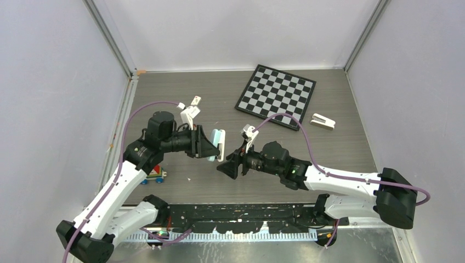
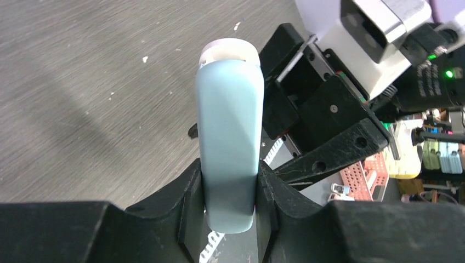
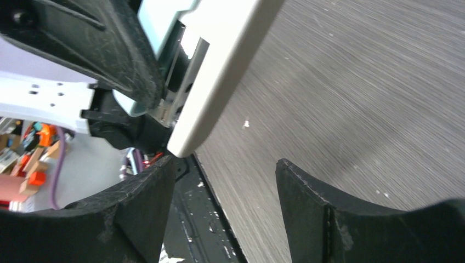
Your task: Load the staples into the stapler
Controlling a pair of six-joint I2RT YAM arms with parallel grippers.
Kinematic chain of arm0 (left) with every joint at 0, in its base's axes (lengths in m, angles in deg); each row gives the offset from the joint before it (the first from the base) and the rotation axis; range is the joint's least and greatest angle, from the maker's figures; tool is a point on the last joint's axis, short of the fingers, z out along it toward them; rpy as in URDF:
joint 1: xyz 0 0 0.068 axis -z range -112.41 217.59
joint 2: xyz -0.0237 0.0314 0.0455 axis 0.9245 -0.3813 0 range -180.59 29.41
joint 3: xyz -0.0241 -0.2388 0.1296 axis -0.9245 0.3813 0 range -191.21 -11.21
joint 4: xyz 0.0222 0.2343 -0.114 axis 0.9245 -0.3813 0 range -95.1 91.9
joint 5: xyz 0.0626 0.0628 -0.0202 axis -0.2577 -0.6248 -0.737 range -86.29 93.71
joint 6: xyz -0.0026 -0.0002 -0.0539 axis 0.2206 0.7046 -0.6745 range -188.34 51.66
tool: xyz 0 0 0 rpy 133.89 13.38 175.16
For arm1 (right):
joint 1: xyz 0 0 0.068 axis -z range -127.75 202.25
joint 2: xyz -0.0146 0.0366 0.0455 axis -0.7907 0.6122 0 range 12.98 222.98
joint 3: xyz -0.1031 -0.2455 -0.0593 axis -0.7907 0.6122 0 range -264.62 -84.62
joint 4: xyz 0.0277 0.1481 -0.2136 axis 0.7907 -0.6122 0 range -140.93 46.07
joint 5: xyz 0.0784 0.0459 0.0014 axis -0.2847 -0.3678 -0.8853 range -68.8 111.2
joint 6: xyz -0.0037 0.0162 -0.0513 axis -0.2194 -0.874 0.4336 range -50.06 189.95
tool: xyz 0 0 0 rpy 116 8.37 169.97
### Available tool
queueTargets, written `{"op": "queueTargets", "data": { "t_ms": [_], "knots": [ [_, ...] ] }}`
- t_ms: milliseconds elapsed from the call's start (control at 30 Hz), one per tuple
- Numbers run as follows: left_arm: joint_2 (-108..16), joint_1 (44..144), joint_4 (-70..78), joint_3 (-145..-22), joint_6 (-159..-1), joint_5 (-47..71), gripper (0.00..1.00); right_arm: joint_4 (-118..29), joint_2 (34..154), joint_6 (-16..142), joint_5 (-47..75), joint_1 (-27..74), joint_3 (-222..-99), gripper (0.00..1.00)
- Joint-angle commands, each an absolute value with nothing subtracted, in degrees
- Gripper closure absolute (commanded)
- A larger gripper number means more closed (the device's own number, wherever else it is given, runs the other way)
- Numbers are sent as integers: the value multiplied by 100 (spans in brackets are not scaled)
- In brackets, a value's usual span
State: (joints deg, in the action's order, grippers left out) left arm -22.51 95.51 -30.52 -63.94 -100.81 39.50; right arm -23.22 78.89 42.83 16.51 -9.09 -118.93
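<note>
Currently the left fingers [image 2: 186, 203] are closed on the blue stapler [image 1: 219, 143], with one finger pressing on each of its long sides. The stapler is held up off the worktop [image 1: 329, 159], about in the middle between the two arms. In the top view its long axis runs nearly from the far side to the near side, so it lies across the direction in which the left fingers point. Its pale blue top is turned to the left arm and its white base is turned to the right arm. In the right wrist view a grey metal part shows between the base and the top.

The right fingers [image 3: 137, 208] are spread apart and grip nothing. The worktop and a black strip beside it show in the gap between them. One end of the white base hangs just above one of these fingers, and I cannot tell if they touch.

A tiny white box [image 1: 196, 100] with a reddish mark shows just beyond the left wrist. A checkerboard [image 1: 276, 96] lies flat at the far side, with a white stapler [image 1: 322, 121] just beside it. A colourful toy [image 1: 156, 174] stands near the left arm.
</note>
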Motion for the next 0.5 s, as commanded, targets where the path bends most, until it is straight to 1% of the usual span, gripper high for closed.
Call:
{"op": "queueTargets", "data": {
  "t_ms": [0, 167, 267, 333, 467],
  "knots": [
    [-1909, 9536, -2247, -6370, -9726, 4674, 100, -1668, 7741, 4402, 1077, -919, -12169, 31],
    [-1781, 9532, -2133, -6260, -9760, 4608, 100, -1755, 7685, 4434, 1052, -906, -12262, 32],
    [-1842, 9536, -2165, -6221, -9805, 4557, 100, -1697, 7753, 4433, 1514, -905, -12296, 32],
    [-1916, 9536, -2147, -6180, -9890, 4543, 100, -1689, 7777, 4443, 1903, -907, -12344, 37],
    [-1976, 9536, -2062, -6104, -10093, 4521, 100, -1948, 7630, 4580, 2972, -906, -12337, 53]
  ]
}}
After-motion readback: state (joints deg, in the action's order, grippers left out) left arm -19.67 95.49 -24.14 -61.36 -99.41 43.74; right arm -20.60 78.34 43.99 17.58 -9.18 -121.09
